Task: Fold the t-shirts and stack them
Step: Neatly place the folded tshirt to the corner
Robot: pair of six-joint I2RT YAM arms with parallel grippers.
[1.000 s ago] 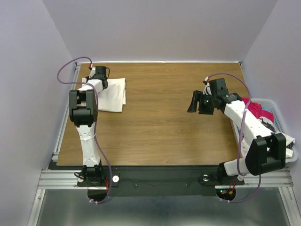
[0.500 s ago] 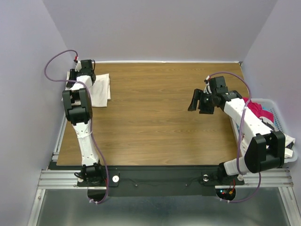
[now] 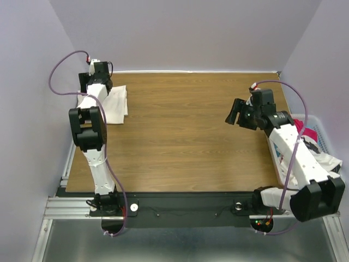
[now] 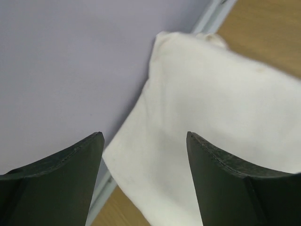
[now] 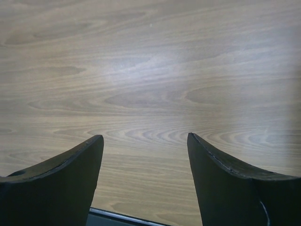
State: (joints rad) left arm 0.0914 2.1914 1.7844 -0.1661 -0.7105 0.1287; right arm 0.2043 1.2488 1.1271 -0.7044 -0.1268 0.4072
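A folded off-white t-shirt (image 3: 113, 105) lies at the table's far left corner, against the side rail. My left gripper (image 3: 86, 83) hovers over its far left edge, open, nothing between the fingers. In the left wrist view that gripper (image 4: 143, 137) looks down on the pale t-shirt (image 4: 216, 113), with the wall beside it. My right gripper (image 3: 238, 112) hangs open above bare wood on the right; the right wrist view shows the gripper (image 5: 143, 139) empty. A magenta-red t-shirt (image 3: 307, 132) and a white t-shirt with dark markings (image 3: 323, 161) sit in the basket.
A white plastic slatted basket (image 3: 315, 118) stands off the table's right edge beside the right arm. The wooden table (image 3: 180, 136) stretches between the two arms. Purple walls close in the back and sides; the left arm's cable loops near the left wall.
My left gripper dragged the folded off-white t-shirt left into the far corner, then opened and let it go. My right gripper swung slightly right and stayed open.
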